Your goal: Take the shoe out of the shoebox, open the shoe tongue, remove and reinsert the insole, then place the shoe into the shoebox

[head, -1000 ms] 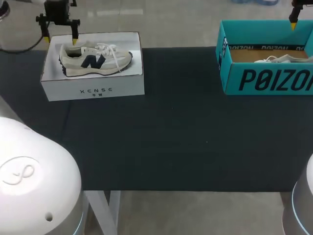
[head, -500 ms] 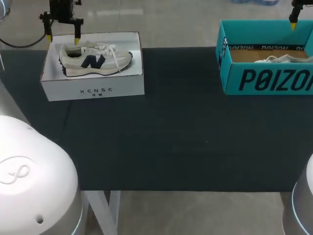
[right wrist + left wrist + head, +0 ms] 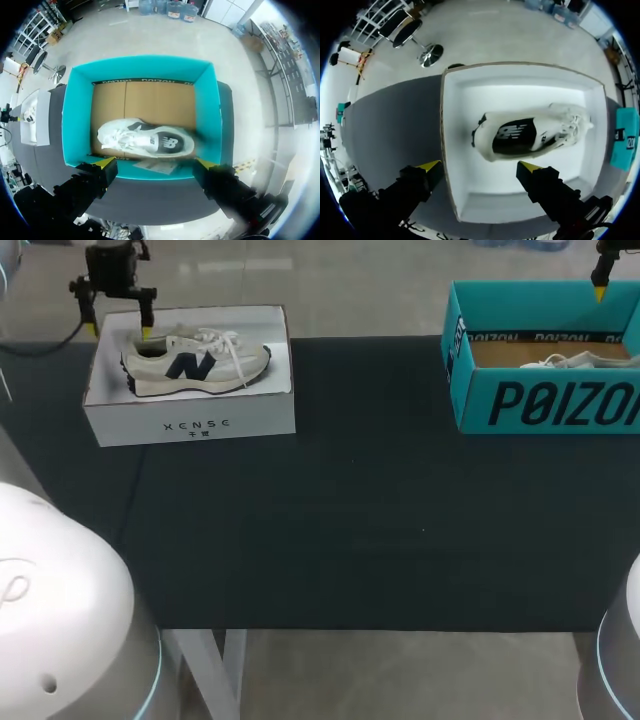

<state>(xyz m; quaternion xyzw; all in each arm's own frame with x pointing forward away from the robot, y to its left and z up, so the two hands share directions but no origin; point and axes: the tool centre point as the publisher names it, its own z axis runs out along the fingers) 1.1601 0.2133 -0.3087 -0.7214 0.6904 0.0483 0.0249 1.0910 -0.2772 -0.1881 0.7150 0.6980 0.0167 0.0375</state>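
Note:
A cream sneaker (image 3: 195, 361) with a dark side logo stands upright in the white shoebox (image 3: 190, 415) at the table's far left; the same sneaker (image 3: 530, 135) fills the left wrist view. My left gripper (image 3: 118, 328) hangs open above the shoe's heel end, straddling the white box's wall (image 3: 449, 165). A second cream sneaker (image 3: 145, 139) lies in the teal shoebox (image 3: 545, 400) at the far right. My right gripper (image 3: 155, 164) is open high above that teal box (image 3: 80, 125); only one yellow fingertip (image 3: 599, 292) shows in the head view.
Dark cloth covers the table (image 3: 350, 520) between the two boxes. My arms' white bases (image 3: 60, 640) stand at the near corners.
My left gripper has shifted slightly left and down over the white box's heel end. The right arm and both shoes stay put.

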